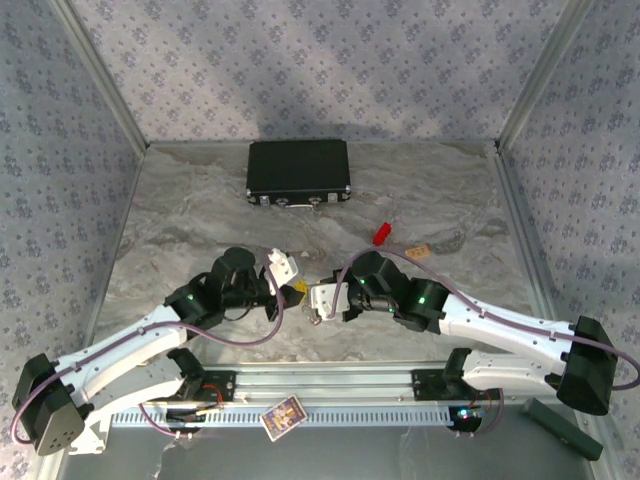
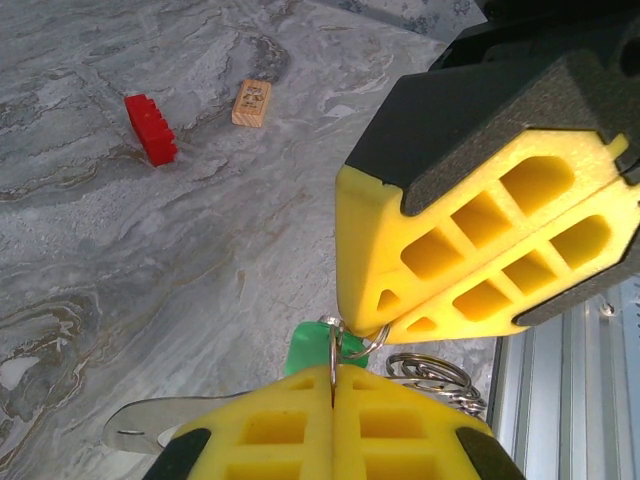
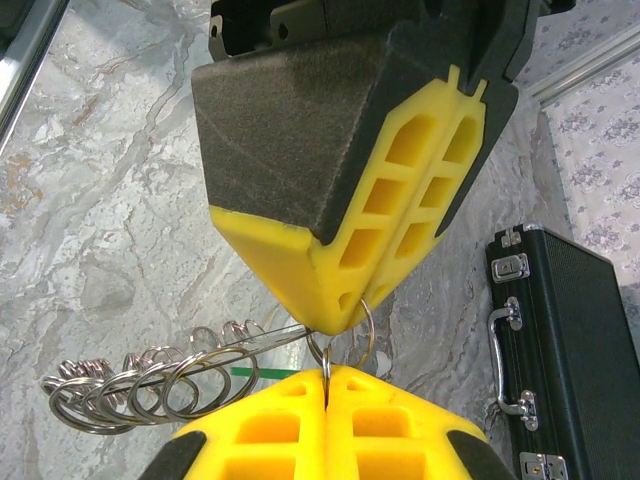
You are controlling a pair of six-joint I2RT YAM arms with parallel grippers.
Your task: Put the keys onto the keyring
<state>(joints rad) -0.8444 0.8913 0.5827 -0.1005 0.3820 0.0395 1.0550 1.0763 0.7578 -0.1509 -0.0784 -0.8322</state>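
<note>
My left gripper is shut on a thin metal ring standing edge-on beside the green key. Tip to tip with it, my right gripper is shut on a second ring that is linked through the first. In the right wrist view the right gripper pinches its ring just below the left gripper. The keyring, a glinting string of silvery loops, hangs off to the left of that joint. Both grippers meet mid-table. A red toy brick lies apart on the table.
A black case lies at the back of the marble table, and its latches are near the grippers. A small brown bit lies right of the red toy brick. A card rests on the front rail.
</note>
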